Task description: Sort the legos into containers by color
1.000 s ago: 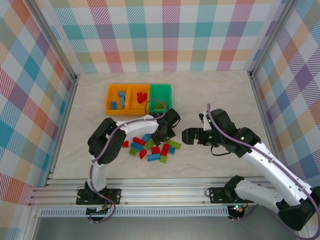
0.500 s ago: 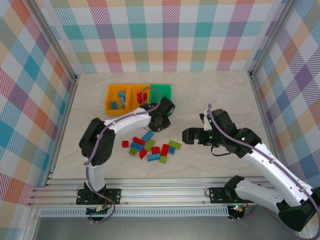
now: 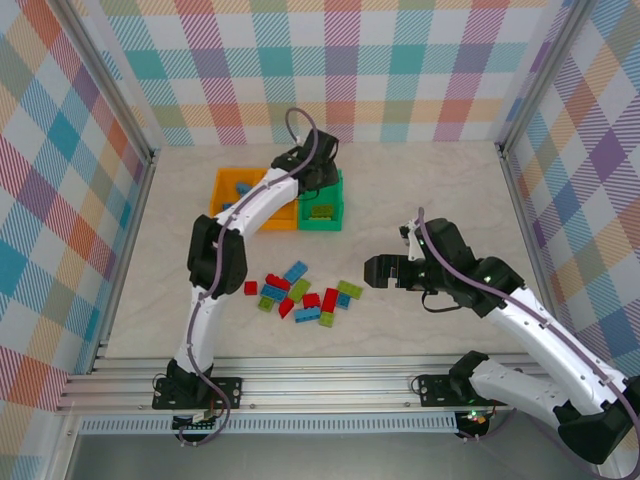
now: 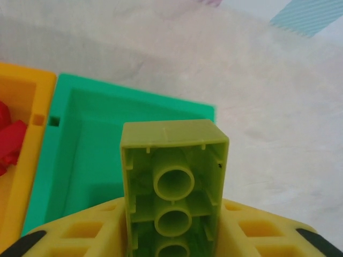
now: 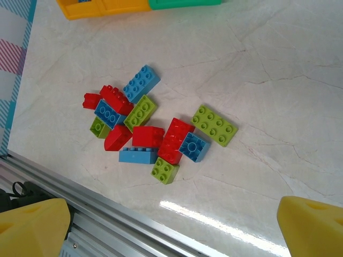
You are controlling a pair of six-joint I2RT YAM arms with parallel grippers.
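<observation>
The left claw (image 4: pixel 174 238) is clamped on a lime green brick (image 4: pixel 172 160), whose hollow underside faces the wrist camera. Just beneath and ahead of that claw is the green bin (image 4: pixel 75 160). An orange bin (image 4: pixel 24 176) touches the green bin on the claw's left, with red bricks (image 4: pixel 8 136) inside. Seen from above, lime bricks (image 3: pixel 318 210) already lie in the green bin, just nearer the arm bases than the claw. The right claw (image 3: pixel 372 272) hangs above the table (image 5: pixel 278 80) with its fingers (image 5: pixel 32 225) spread wide, holding nothing. The loose pile (image 5: pixel 153 134) of blue, red and lime bricks lies ahead of it, apart from the fingers. Well beyond the pile stands the end orange bin (image 3: pixel 222 200), holding blue bricks (image 3: pixel 240 190).
</observation>
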